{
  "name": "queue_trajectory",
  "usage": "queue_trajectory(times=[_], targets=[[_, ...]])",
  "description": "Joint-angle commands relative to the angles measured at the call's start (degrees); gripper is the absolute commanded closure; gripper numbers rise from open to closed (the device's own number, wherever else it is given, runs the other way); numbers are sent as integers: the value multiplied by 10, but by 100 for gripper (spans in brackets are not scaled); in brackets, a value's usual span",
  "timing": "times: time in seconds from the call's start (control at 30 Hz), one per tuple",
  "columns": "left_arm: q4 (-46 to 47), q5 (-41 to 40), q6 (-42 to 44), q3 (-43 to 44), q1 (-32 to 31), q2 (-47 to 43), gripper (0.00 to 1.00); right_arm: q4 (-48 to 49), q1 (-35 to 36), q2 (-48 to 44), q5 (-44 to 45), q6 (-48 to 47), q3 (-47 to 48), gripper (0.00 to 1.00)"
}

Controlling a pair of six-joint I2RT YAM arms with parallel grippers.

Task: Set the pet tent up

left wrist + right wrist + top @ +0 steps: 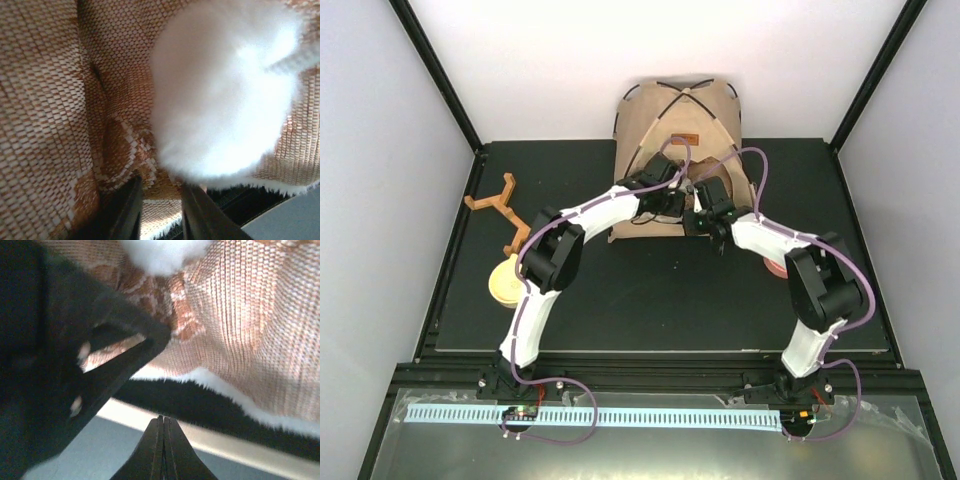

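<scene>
— How many tents does the black desk (650,310) carry?

— One. A tan canvas pet tent (680,110) stands at the far middle, against the white back wall. Its thin black poles (680,92) cross on top, and one small brown leather label (686,138) sits on its front.

— And the claws?

— Two, both at the tent's front. The left claw (161,182) has its fingers slightly parted, with woven cloth showing in the gap and one white pom-pom (222,90) just beside. The right claw (163,419) is pressed together, pinching nothing.

— Anything else?

— To the left lie one orange forked wooden piece (500,205) and one pale yellow round thing (503,283). One reddish thing (775,266) is half hidden by the right arm.
</scene>
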Motion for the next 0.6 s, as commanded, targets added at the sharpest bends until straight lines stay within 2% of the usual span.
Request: queue_trajectory(times=[0.0,0.07,0.27,0.47,0.57], targets=[[-35,-24,30,30,-7,-28,68,51,1,-86,-37,-18,-44,95],[-14,-49,49,-23,-16,-88,58,66,1,-119,-54,-19,-68,95],[-2,-45,52,-151,-26,-281,45,141,-3,-166,-142,23,-128,99],[40,-73,69,-298,-16,-461,21,239,3,-104,-245,110,-122,99],[80,-78,90,-359,30,-516,14,273,21,-45,-274,145,-85,99]])
